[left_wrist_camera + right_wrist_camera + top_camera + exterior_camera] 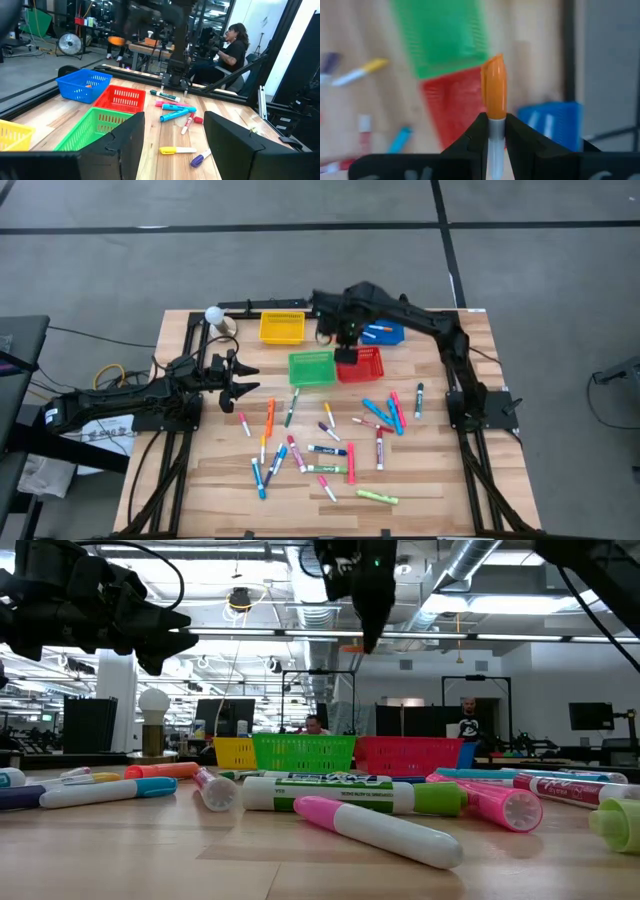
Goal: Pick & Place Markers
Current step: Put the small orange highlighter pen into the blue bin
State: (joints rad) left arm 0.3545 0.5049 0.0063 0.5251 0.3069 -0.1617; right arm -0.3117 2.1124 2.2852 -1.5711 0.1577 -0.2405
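Note:
Many markers (320,445) in several colours lie flat and scattered on the wooden table's near half. My right gripper (345,335) hangs high over the baskets at the far middle, shut on a marker with an orange cap (494,95) and a white barrel. In the right wrist view the green basket (440,35), red basket (452,110) and blue basket (550,122) lie below it. My left gripper (245,380) waits open at the table's left edge, nothing between its fingers (132,140). My right gripper pinches the marker's white barrel (495,131) just behind the orange cap, between its two fingers. The fingers point steeply down and the marker runs along them, cap end sticking out past the fingertips. The marker is lifted clear, high above the baskets.
Several small mesh baskets stand at the far middle: yellow (282,327), blue (385,333) with an orange marker inside, green (311,367), red (362,364). A white ball-topped object (214,314) stands at the far left corner. A person (235,47) sits beyond the table.

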